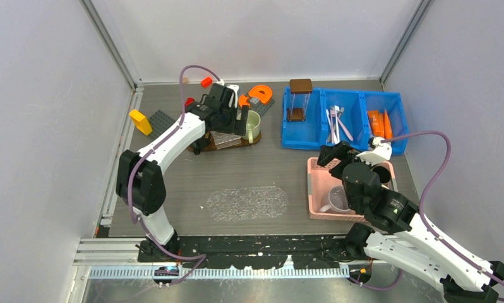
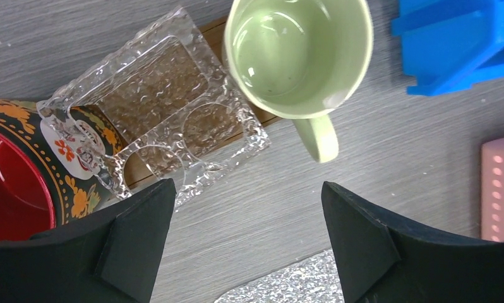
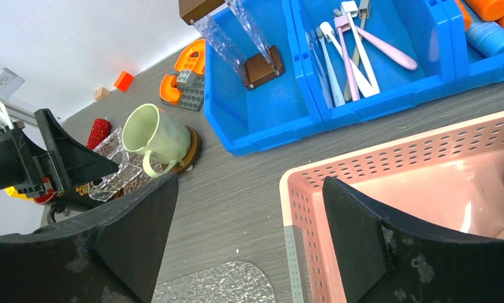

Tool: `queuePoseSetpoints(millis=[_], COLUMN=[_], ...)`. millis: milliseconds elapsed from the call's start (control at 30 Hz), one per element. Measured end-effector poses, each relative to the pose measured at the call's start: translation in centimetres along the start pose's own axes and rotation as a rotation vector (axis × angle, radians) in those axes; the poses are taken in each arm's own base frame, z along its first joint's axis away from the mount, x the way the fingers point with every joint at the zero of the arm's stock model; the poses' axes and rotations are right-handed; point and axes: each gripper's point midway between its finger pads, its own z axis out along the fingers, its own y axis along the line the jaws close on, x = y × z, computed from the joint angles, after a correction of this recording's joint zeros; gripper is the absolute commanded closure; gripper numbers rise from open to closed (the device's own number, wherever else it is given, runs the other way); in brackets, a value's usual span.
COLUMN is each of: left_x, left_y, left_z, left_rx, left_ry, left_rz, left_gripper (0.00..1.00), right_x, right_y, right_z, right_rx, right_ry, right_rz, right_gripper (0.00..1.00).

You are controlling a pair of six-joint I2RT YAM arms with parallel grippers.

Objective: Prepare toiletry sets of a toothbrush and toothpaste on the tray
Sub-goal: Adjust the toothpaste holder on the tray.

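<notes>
Left of the bins (image 1: pixel 300 144), the left gripper (image 2: pixel 246 189) hangs over the tray (image 2: pixel 155 95) and mug (image 2: pixel 300 57), jaws apart, nothing between them. Just in front of the bins, the right gripper (image 3: pixel 249 183) sits over the basket (image 3: pixel 376 164), jaws wide and empty. Middle bin compartment holds the toothbrushes (image 3: pixel 357 53), right compartment the toothpaste (image 1: pixel 380 123). The tray holds no toothbrush or toothpaste, so no set is started. Likely step: fetch a first toothbrush. The right arm must reach into the middle compartment and pinch one handle.
</notes>
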Motion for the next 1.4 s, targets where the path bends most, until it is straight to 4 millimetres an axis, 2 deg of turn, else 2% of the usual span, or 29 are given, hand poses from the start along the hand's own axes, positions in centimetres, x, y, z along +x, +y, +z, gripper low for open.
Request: queuePoseSetpoints(millis=[233,433,667,1100,1400], left_x=[1.0,1.4,2.9,2.9,2.5], left_y=[1.0,1.4,2.8,3.2,2.9], left_z=[1.3,1.5,2.0,2.0,2.5], left_rx=[-0.045,-0.054,-0.078,-0.079,-0.078], left_ry=[0.032,0.043,0.083,0.083,0.074], left_rz=[0.004,0.008,-0.002,-0.009,-0.06], left_gripper=[0.1,0.1,0.1,0.11,0.22], right_x=[0.0,0.0,0.1,0.1,0.1], right_y=[0.0,0.0,0.0,0.0,0.0], right_z=[0.0,0.0,0.0,0.0,0.0], right_rx=[0.0,0.001,0.001,0.001,0.001], right_ry=[0.0,0.001,0.001,0.001,0.001], right_rz=[-0.004,-0.006,-0.007,-0.006,-0.007], right_gripper=[0.09,0.09,0.09,0.09,0.09])
